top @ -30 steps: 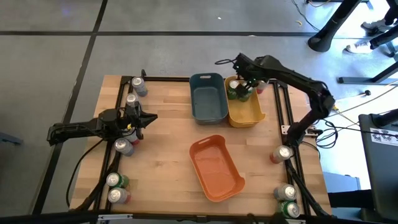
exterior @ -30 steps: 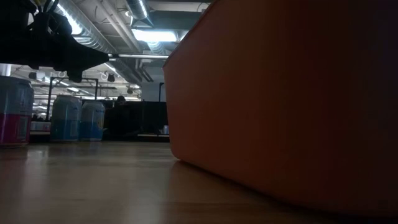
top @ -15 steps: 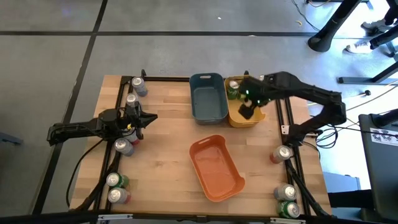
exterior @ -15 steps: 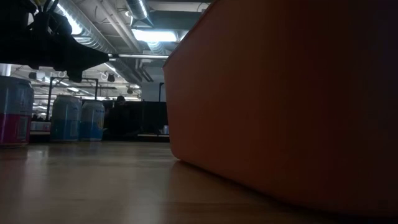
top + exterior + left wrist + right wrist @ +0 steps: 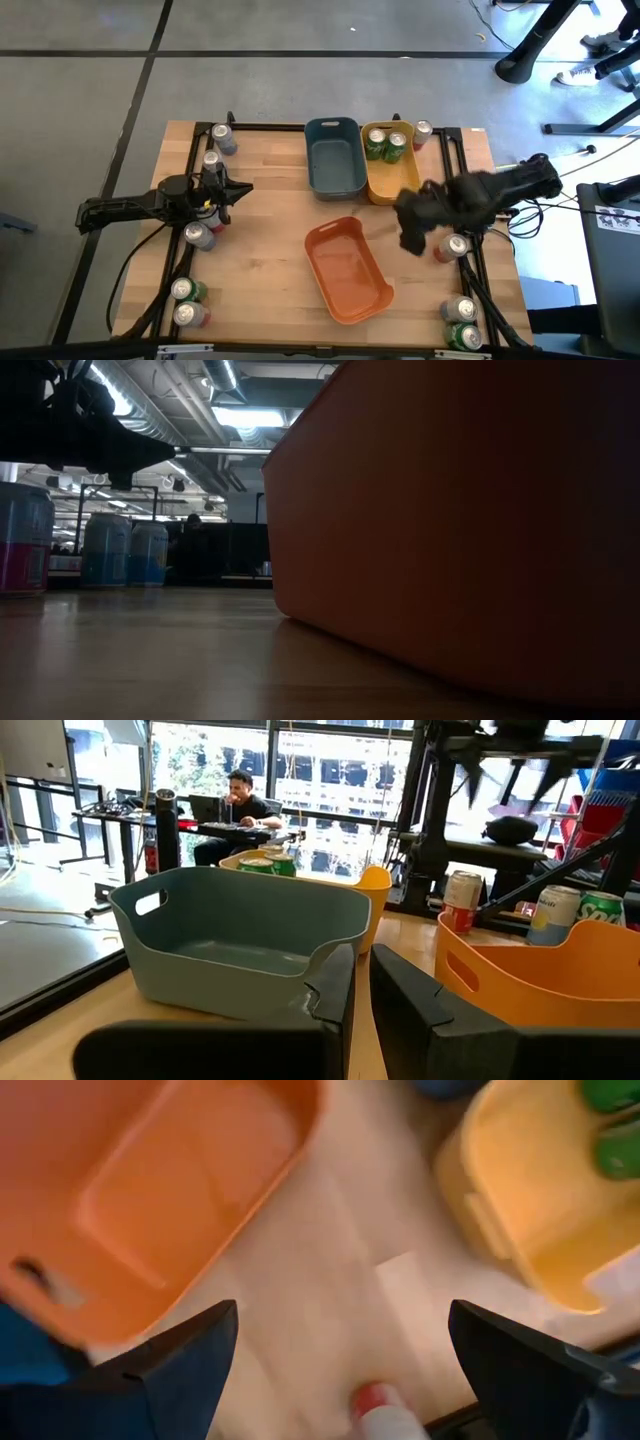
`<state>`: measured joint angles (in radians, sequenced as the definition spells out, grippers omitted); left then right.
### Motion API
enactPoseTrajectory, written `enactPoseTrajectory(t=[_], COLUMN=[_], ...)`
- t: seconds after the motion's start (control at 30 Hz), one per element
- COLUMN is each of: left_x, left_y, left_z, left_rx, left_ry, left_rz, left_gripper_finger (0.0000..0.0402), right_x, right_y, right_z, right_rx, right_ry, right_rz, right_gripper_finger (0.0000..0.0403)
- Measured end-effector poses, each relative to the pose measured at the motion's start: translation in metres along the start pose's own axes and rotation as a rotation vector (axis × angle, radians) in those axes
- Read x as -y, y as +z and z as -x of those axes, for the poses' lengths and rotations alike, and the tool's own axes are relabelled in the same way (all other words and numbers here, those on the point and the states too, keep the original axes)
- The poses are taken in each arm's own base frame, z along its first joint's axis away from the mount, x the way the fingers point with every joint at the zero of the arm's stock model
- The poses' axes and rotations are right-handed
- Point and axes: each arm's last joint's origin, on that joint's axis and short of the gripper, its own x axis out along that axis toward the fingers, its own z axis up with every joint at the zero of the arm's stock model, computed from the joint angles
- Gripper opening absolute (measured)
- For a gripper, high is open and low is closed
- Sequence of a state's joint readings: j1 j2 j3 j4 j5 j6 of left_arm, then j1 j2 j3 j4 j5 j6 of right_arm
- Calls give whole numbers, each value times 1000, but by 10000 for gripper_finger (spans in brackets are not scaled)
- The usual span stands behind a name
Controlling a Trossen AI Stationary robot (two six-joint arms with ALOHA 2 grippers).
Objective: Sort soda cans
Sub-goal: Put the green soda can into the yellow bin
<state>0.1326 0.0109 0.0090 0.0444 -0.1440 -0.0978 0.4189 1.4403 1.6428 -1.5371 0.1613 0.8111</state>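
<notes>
- Two green soda cans [image 5: 386, 145] stand inside the yellow bin [image 5: 396, 185], at its far end; both also show as green tops in the right wrist view [image 5: 612, 1120].
- The yellow bin sits touching the right side of the blue-grey bin [image 5: 335, 160], which holds nothing visible.
- The orange bin [image 5: 347, 268] lies near the yellow bin, on the camera side and slightly left, set at an angle.
- Right gripper [image 5: 412, 228]: between the yellow bin and the orange bin, above bare table [image 5: 270, 210]; fingers [image 5: 170, 1360] spread wide, holding nothing (blurred in the high view).
- One red can [image 5: 453, 247] stands just right of the right gripper, by the table's right rail.
- One can [image 5: 422, 132] stands just outside the yellow bin's far right corner.
- Left gripper [image 5: 238, 188]: well left of the yellow bin, beyond the blue-grey bin; fingers [image 5: 335, 995] nearly together with a narrow gap, empty.
- Cans near the left gripper: two at the far left corner [image 5: 218, 148], two [image 5: 199, 235] beside the arm, two [image 5: 186, 302] at the near left.
- Two more cans [image 5: 461, 322] stand at the near right corner, well apart from the yellow bin.
</notes>
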Motion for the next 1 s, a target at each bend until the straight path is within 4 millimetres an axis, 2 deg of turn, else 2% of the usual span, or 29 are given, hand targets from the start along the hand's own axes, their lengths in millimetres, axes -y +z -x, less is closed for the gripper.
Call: enactPoseTrajectory(t=[0.3, 0.6, 0.7, 0.8, 0.9, 1.0], left_x=[1, 1, 1, 1, 1, 1], left_y=[4, 6, 8, 8, 8, 8], left_z=[0, 0, 0, 0, 0, 0], left_rx=[35, 57, 83, 83, 84, 85], left_ry=[-9, -11, -13, -14, -15, -15], left_rz=[5, -19, -10, 11, 30, 43], left_gripper_finger=[29, 29, 29, 29, 29, 29], right_x=[-58, -106, -117, -126, -136, -145], right_y=[-65, -117, -129, -136, -138, -136], right_z=[12, -4, -11, -16, -18, -19], right_rx=[-40, -227, -369, -477, -520, -512], right_ry=[163, 174, 178, 187, 221, 284], right_rz=[96, 83, 78, 0, -96, -115], right_gripper_finger=[358, 358, 358, 358, 358, 358])
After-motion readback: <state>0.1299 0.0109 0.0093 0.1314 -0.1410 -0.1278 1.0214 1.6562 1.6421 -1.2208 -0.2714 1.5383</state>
